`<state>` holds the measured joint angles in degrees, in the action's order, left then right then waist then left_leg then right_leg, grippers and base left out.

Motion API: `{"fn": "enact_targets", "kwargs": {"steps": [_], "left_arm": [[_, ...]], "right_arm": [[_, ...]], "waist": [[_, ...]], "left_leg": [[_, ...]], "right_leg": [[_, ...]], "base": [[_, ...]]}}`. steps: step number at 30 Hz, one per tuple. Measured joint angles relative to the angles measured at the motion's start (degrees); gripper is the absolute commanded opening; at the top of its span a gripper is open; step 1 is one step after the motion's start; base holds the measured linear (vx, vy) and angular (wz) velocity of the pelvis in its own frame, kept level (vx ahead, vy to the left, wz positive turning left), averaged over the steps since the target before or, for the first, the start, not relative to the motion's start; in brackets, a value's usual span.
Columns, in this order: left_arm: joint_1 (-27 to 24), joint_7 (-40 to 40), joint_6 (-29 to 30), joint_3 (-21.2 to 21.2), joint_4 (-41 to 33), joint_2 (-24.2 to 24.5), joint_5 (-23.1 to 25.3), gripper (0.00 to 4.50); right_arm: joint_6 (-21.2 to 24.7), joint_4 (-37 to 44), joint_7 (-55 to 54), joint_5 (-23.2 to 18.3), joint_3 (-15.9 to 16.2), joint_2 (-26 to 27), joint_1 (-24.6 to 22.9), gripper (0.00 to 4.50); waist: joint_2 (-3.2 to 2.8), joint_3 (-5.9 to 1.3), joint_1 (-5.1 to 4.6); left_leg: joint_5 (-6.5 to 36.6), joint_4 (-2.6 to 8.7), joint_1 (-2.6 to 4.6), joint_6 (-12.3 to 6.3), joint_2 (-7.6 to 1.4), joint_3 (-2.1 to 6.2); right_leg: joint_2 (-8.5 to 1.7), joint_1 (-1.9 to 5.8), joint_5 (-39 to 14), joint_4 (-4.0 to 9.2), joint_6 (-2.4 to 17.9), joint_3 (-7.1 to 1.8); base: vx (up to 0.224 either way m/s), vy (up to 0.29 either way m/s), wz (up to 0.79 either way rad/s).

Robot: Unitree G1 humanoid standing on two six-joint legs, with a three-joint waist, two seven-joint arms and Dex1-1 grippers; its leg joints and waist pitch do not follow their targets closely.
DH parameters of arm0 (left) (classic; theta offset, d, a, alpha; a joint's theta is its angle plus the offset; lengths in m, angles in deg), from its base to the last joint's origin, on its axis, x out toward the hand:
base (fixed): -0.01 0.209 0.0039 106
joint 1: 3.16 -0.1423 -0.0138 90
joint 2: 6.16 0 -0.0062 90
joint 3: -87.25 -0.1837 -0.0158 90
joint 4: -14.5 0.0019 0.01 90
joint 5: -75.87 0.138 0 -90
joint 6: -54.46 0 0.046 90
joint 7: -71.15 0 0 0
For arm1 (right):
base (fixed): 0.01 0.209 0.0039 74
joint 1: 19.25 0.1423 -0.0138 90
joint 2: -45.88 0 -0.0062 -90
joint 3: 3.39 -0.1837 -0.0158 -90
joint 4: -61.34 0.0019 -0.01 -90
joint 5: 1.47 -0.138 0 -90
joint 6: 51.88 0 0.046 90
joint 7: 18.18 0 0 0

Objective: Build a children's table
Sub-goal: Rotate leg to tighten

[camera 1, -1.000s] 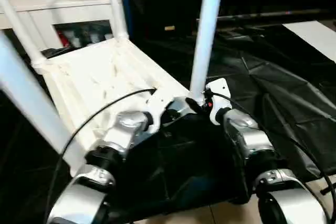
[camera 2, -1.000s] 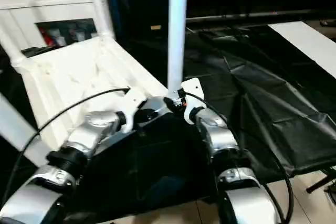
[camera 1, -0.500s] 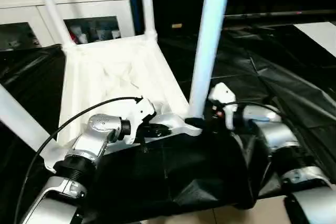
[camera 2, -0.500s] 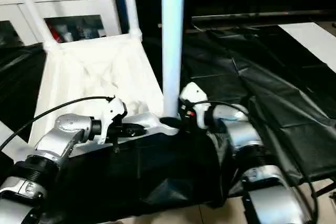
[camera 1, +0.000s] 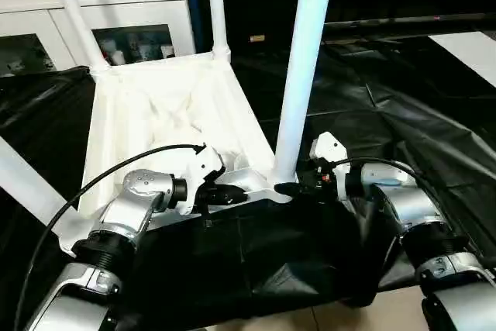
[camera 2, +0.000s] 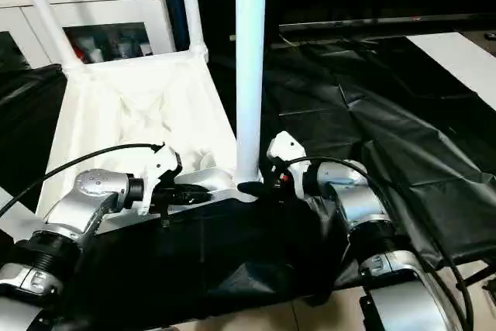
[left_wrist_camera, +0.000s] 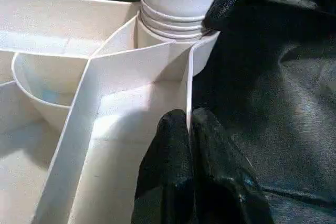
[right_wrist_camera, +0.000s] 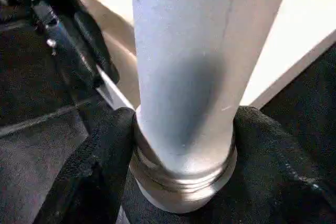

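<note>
My right gripper (right_wrist_camera: pixel 181 156) clasps the smooth, stiff white tapered tube leg (camera 1: pixel 304 75) low — my left gripper (left_wrist_camera: pixel 190 129) pinches the white plastic ribbed tabletop (camera 1: pixel 155 114) rim.

The white tabletop (camera 1: pixel 163 125) lay upside down, ribs up. Long white legs (camera 1: pixel 306 67) stood up from its corners. The right gripper (right_wrist_camera: pixel 178 182) hugged the nearest leg's bottom, and the left gripper (left_wrist_camera: pixel 190 129) pinched the thin rim beside that corner.

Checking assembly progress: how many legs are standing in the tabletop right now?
4. Near-right leg at the right claw; far-right leg; far-left leg; near-left leg at the picture's left edge. All rise from tabletop corners.
</note>
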<state>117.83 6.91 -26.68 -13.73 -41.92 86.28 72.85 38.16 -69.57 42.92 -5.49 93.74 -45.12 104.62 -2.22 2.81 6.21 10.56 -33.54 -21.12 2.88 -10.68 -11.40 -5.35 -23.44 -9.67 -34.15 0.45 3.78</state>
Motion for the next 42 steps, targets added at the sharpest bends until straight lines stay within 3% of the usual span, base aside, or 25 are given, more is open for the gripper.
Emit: {"fn": "enact_targets", "kwargs": {"steps": [6,11,18,19,21,24,26,29,32,36,42], "left_arm": [[2.95,11.32,0.23,0.92,4.01,-4.71,2.70,0.00],[6.11,24.57,1.47,1.09,7.79,-11.88,5.55,0.00],[6.22,25.99,0.84,0.82,8.01,-13.32,6.28,0.00],[6.22,25.60,0.51,0.72,8.02,-13.28,6.49,0.00],[6.15,24.59,-0.42,0.44,8.02,-12.91,6.70,0.00],[5.88,22.92,-1.14,0.30,7.92,-12.14,6.71,0.00],[5.54,21.02,-1.66,-0.17,7.39,-11.38,6.61,0.00],[4.18,14.90,-3.28,-1.07,5.81,-8.67,5.49,0.00],[2.61,7.79,-4.53,-1.95,3.58,-6.05,4.28,0.00],[1.85,1.64,-5.32,-3.03,2.13,-4.42,3.07,0.00],[0.78,-1.87,-5.32,-3.54,0.45,-3.39,2.26,0.00]], "right_arm": [[2.07,-2.12,-18.67,1.50,-3.44,6.32,0.48,2.60],[5.93,-3.73,-36.30,1.84,-8.10,12.05,2.27,2.60],[4.61,-1.62,-37.16,1.26,-9.25,12.49,0.66,2.60],[4.63,-0.91,-37.04,1.14,-9.25,12.37,0.20,3.04],[4.74,0.27,-35.14,0.27,-9.25,11.83,-0.63,3.15],[4.46,2.99,-29.31,-0.19,-8.65,9.94,-1.62,3.52],[4.11,4.94,-24.26,-0.20,-7.03,6.52,-2.71,3.52],[3.15,8.08,-14.05,-0.39,-4.03,0.10,-5.11,3.52],[3.33,11.39,-6.21,-1.49,-3.12,-5.29,-7.21,3.52],[4.04,15.53,1.52,-3.30,-3.47,-11.97,-9.17,3.52],[6.81,19.87,8.00,-6.55,-4.58,-17.71,-12.63,3.52]], "waist": [[0.04,0.00,-1.26],[-0.01,-0.07,-1.27],[-0.45,-0.33,-0.99],[-0.46,-0.34,-0.91],[-0.45,-0.33,-0.81],[-0.42,-0.31,-0.93],[-0.40,-0.30,-0.87],[-0.36,-0.27,-0.18],[-0.41,-0.24,0.59],[-0.44,-0.22,1.59],[-0.52,-0.18,1.90]], "left_leg": [[0.00,0.01,0.18,0.03,0.01,0.01],[0.00,0.02,0.25,0.03,0.10,0.03],[0.00,0.17,0.16,0.02,0.28,0.04],[0.00,0.24,0.16,0.02,0.28,0.04],[-0.01,0.37,0.14,0.01,0.27,0.04],[-0.01,0.40,0.12,0.01,0.23,0.07],[-0.01,0.40,0.13,0.01,0.22,0.09],[-0.01,0.39,0.09,0.00,0.15,0.09],[-0.01,0.34,0.00,0.00,0.11,0.04],[0.02,-0.01,-0.17,-0.05,0.06,-0.06],[0.06,-0.02,-0.17,-0.11,0.00,-0.10]], "right_leg": [[0.00,0.12,-0.10,0.00,-0.18,0.00],[-0.03,0.32,-0.12,0.26,-0.21,-0.04],[-0.13,0.36,-0.16,0.37,-0.28,-0.11],[-0.13,0.35,-0.16,0.37,-0.28,-0.09],[-0.13,0.33,-0.19,0.37,-0.33,-0.06],[-0.11,0.32,-0.19,0.28,-0.33,-0.02],[-0.10,0.29,-0.22,0.25,-0.38,0.02],[-0.10,0.29,-0.20,0.22,-0.34,0.08],[-0.11,0.25,-0.21,0.23,-0.36,0.09],[-0.14,0.26,-0.25,0.24,-0.40,0.03],[-0.13,0.24,-0.26,0.21,-0.40,0.06]], "base": [[0.000,0.000,0.00],[0.000,0.000,0.00],[0.000,0.000,0.00],[0.000,0.000,0.00],[0.000,0.000,0.00],[0.000,0.000,0.00],[0.000,0.000,0.00],[0.000,0.000,0.00],[0.000,0.000,0.00],[0.000,0.000,0.00],[0.000,0.000,0.00]]}}
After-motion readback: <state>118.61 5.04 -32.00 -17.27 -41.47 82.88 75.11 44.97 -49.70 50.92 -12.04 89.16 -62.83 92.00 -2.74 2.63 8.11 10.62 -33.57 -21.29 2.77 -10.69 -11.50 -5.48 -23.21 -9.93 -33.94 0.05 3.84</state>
